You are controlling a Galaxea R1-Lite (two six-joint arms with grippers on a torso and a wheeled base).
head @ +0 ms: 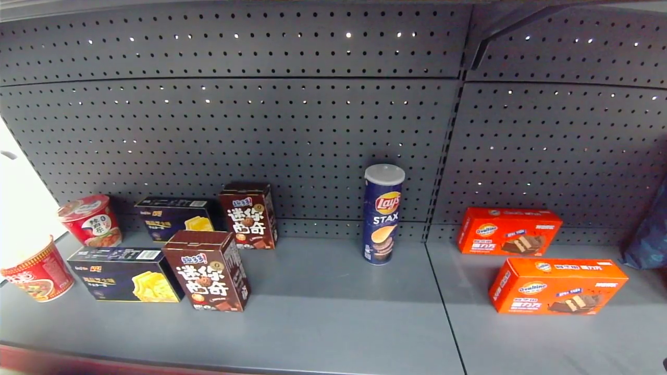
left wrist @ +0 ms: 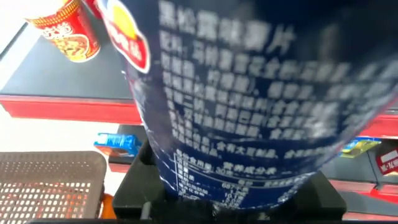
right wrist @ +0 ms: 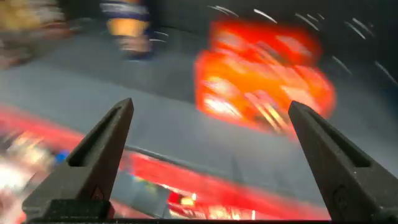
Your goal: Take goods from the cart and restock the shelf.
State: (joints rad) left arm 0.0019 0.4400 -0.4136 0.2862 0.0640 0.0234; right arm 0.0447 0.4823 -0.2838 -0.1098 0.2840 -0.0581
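A shop: a grey metal shelf (head: 323, 312) with a pegboard back (head: 234, 135); boxed snacks (head: 208, 271), cup noodles (head: 36, 271) and a crisp tube (head: 384, 213) faced outward.

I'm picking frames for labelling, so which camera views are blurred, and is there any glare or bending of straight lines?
Head view: sharp, though the pegboard seams bow and bright points shine through its holes. Left wrist view: the blue can, close to the lens, is soft. Right wrist view: the orange boxes are motion-smeared, the right gripper crisp.
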